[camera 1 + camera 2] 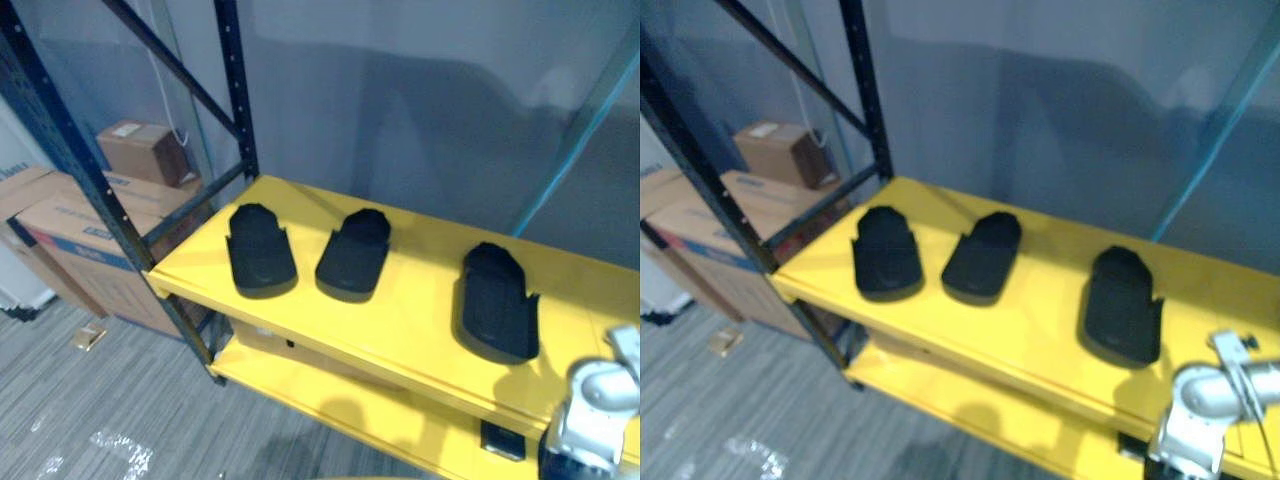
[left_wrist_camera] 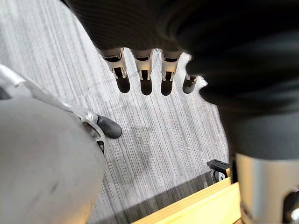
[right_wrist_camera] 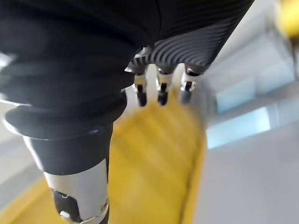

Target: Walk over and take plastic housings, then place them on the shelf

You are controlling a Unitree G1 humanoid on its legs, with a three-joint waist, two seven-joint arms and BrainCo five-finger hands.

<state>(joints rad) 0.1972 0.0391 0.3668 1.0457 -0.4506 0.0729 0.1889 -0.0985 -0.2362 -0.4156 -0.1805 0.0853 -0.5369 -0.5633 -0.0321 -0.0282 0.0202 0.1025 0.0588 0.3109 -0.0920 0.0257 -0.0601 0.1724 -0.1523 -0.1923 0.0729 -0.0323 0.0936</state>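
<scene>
"Since neither hand holds anything, where are the housings?"

"On the yellow shelf — three black ones in a row: the left housing, the middle housing and the right housing. Each lies flat with its long axis running roughly front to back."

"And the fingers?"

"The left hand hangs over the grey floor, fingers straight and apart, thumb clear of them. The right hand has straight fingers too, over something yellow (blurred, probably the shelf)."

"Which hand is nearer?"

"The left — the left hand hangs low by the shelf's front edge, and the right hand is raised high above the shelf. I judge these three placed; another would have to be fetched elsewhere."
</scene>
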